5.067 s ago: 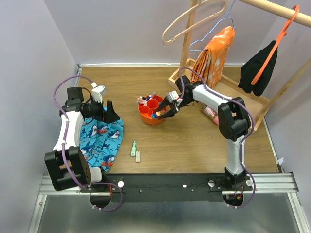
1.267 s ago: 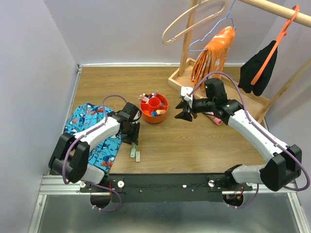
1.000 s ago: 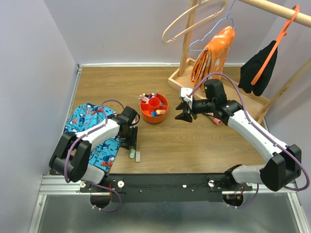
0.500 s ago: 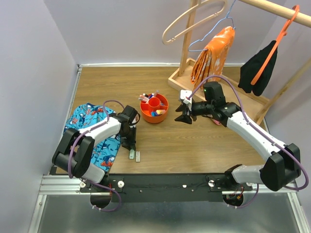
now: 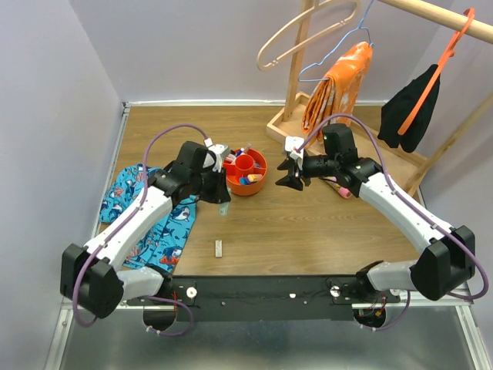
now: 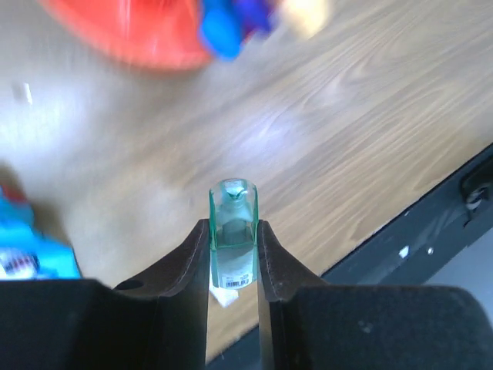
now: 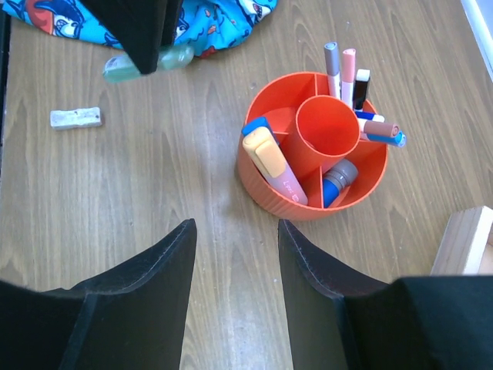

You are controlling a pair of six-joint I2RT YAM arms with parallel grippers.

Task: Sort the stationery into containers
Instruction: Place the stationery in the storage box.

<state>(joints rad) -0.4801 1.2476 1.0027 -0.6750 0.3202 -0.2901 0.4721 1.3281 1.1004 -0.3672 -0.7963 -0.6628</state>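
- We see a pale green marker (image 6: 233,235) pinched between the fingers of the left gripper (image 5: 218,194). It is held above the table, just beside the red-orange bowl (image 5: 245,189), and its lower end shows below the fingers.
- The marker's small sticker is too blurred to read.
- The right gripper (image 7: 235,231) hangs spread and empty near the bowl.
- Half a second ago the left gripper was low beside the shark-print cloth (image 5: 154,223), and it has since risen.
- A small white piece (image 5: 219,247) stays on the table.
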